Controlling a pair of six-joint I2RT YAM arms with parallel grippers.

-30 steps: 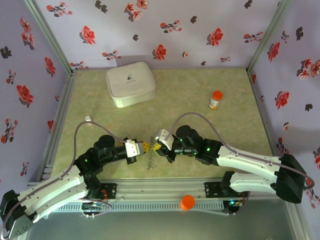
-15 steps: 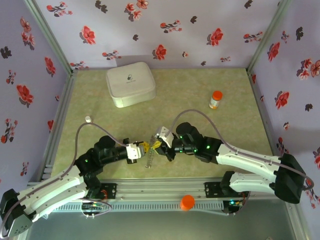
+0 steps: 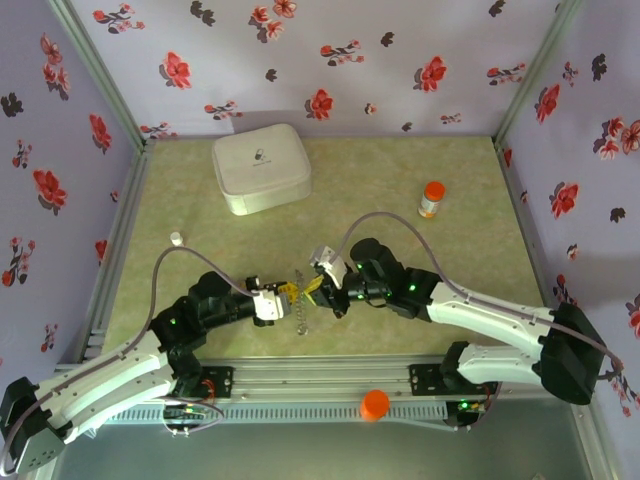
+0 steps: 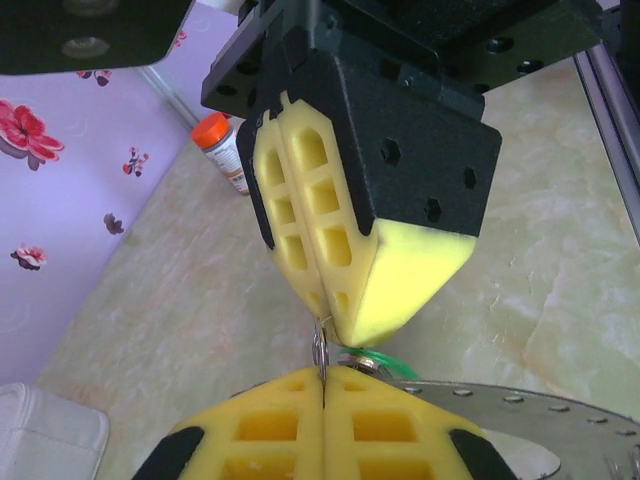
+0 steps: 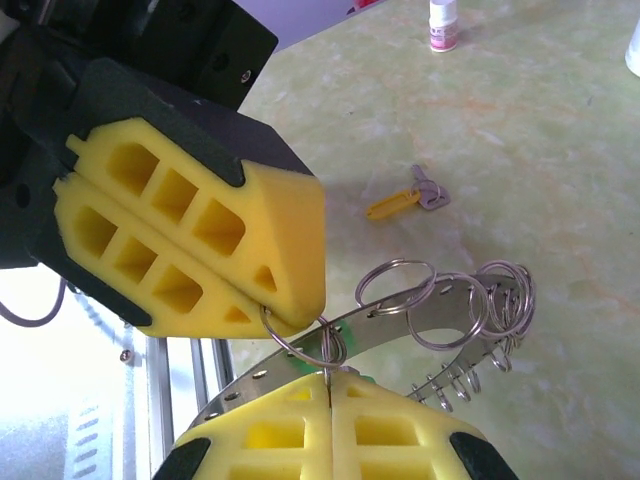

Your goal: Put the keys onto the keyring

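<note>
Both arms have barely shifted this past second. My left hand and right hand, foam pads shut, pinch one thin wire loop of the keyring, a perforated grey metal band. The green key sits beside the pads, and the yellow key lies flat on the marbled table.
</note>
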